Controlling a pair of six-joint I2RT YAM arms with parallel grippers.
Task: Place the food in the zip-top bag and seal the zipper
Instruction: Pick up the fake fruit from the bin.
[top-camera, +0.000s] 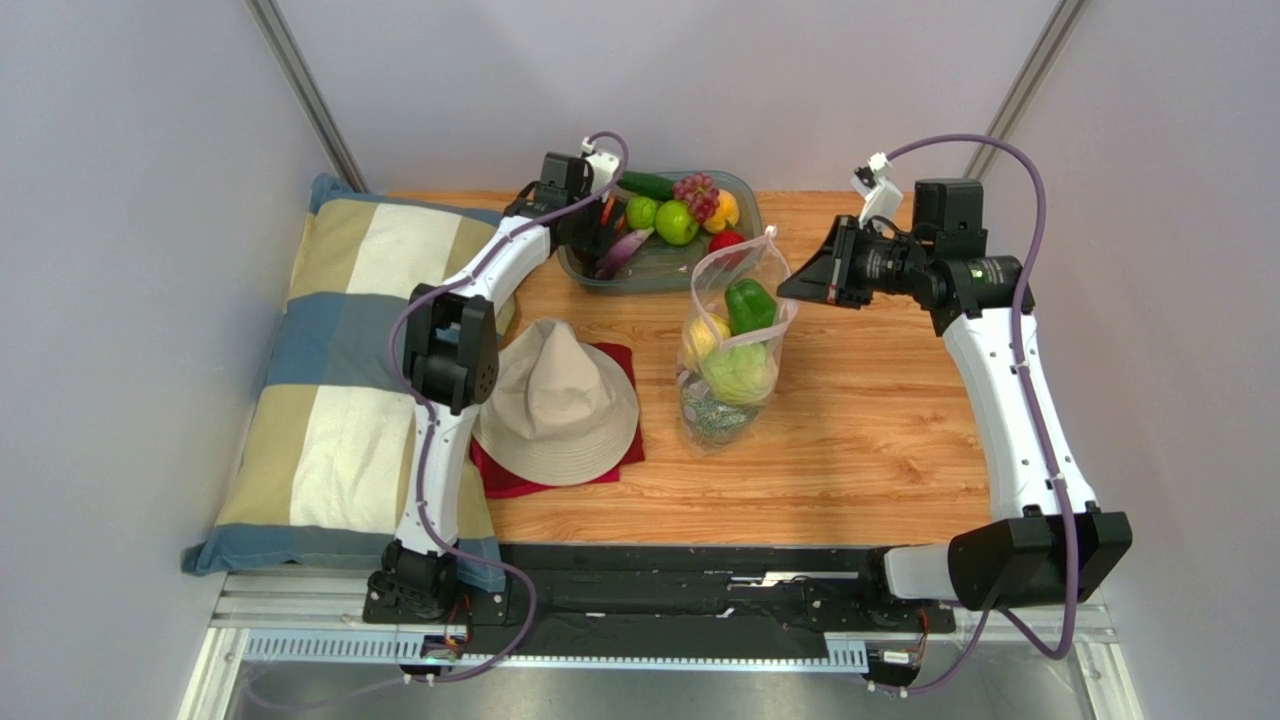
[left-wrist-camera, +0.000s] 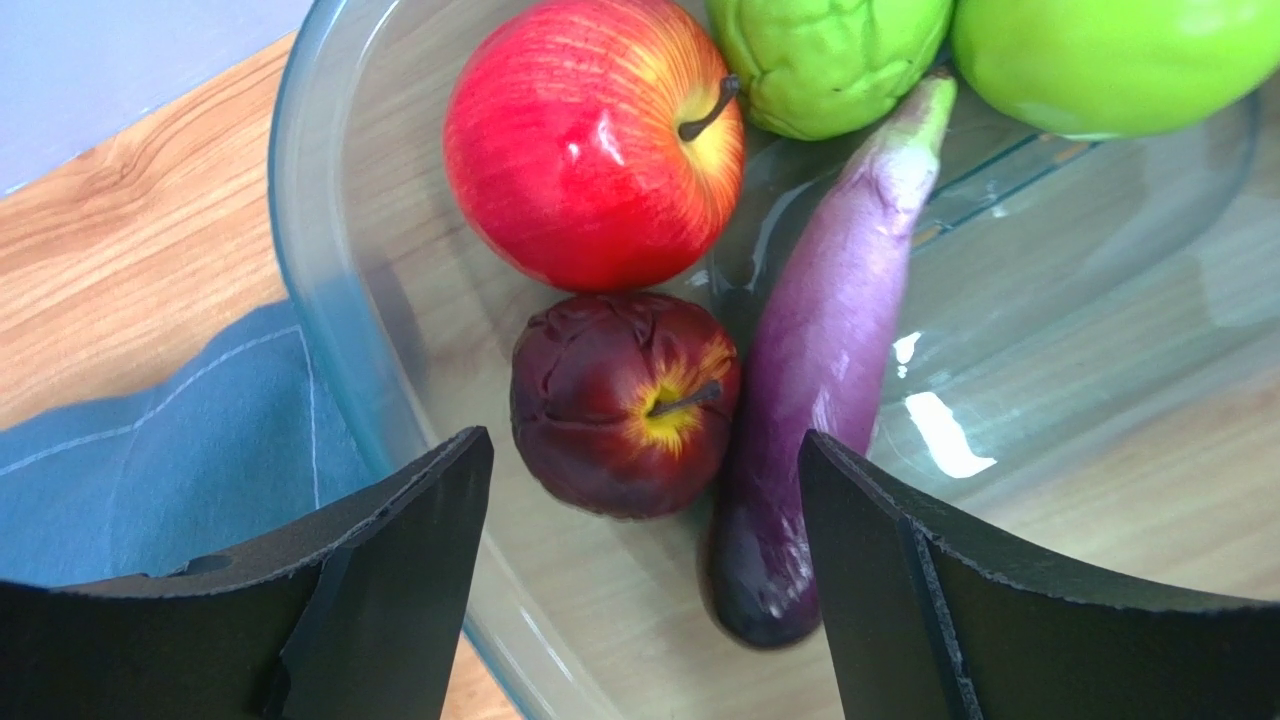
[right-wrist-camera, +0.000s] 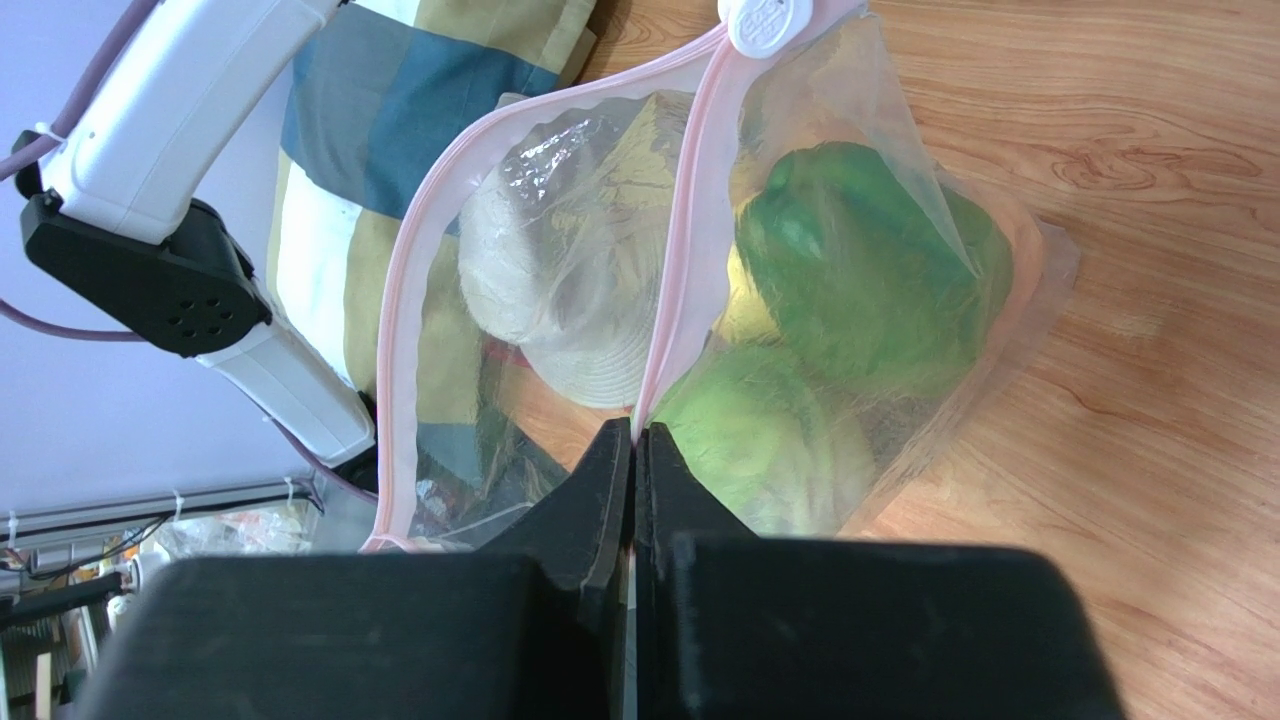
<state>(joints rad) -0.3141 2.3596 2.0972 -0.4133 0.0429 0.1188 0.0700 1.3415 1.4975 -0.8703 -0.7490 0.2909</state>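
The clear zip-top bag (top-camera: 733, 360) stands mid-table with its mouth open, holding a green pepper (right-wrist-camera: 857, 270), a cabbage (right-wrist-camera: 751, 435) and a yellow fruit. My right gripper (right-wrist-camera: 634, 438) is shut on the pink zipper strip (right-wrist-camera: 676, 255) at the mouth and holds it up; it also shows in the top view (top-camera: 793, 279). My left gripper (left-wrist-camera: 646, 446) is open and empty, low over the glass bowl (left-wrist-camera: 323, 300), with a dark red fruit (left-wrist-camera: 624, 405) and the purple eggplant (left-wrist-camera: 819, 375) between its fingers. A red apple (left-wrist-camera: 594, 143) lies beyond.
The bowl (top-camera: 579, 270) at the table's back also holds a green apple (top-camera: 675, 222), grapes (top-camera: 696, 192) and a cucumber (top-camera: 649, 185). A beige hat (top-camera: 559, 402) on a red cloth lies left of the bag. A checked pillow (top-camera: 346, 390) covers the left side.
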